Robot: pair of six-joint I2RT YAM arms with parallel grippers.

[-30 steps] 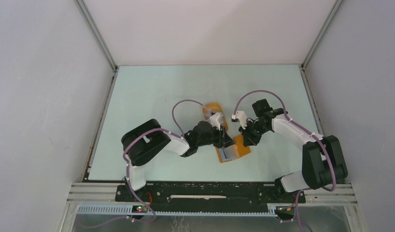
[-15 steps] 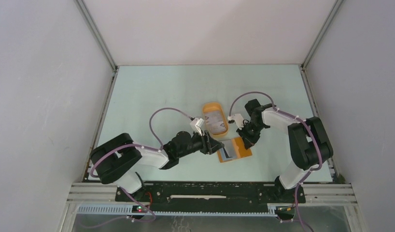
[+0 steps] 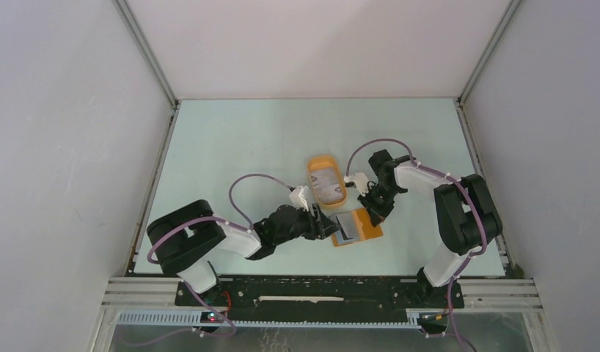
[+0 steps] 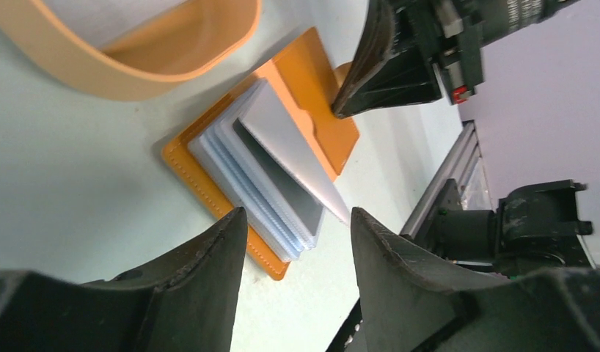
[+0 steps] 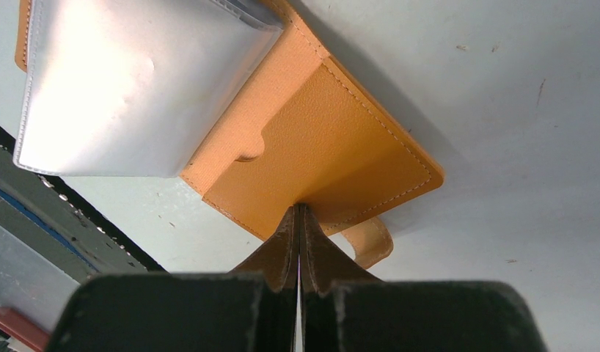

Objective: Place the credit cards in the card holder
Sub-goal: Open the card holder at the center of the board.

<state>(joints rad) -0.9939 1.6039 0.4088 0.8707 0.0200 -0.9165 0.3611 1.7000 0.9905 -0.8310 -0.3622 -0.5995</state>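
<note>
Left gripper (image 3: 328, 225) withdrawn, stitched orange card holder (image 5: 341, 154)

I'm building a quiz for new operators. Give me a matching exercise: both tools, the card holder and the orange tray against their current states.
Things:
1 left tool
2 right tool
3 card holder
4 orange tray

States:
a lies spread open
b shut, tips on the holder
c contains a credit card
d open, empty

Pairs: 1-d, 2-b, 3-a, 4-c

tray (image 3: 322, 157) just behind card holder (image 3: 367, 221) | clear plastic sleeves in it (L half) | both on table (image 3: 231, 147)
</note>
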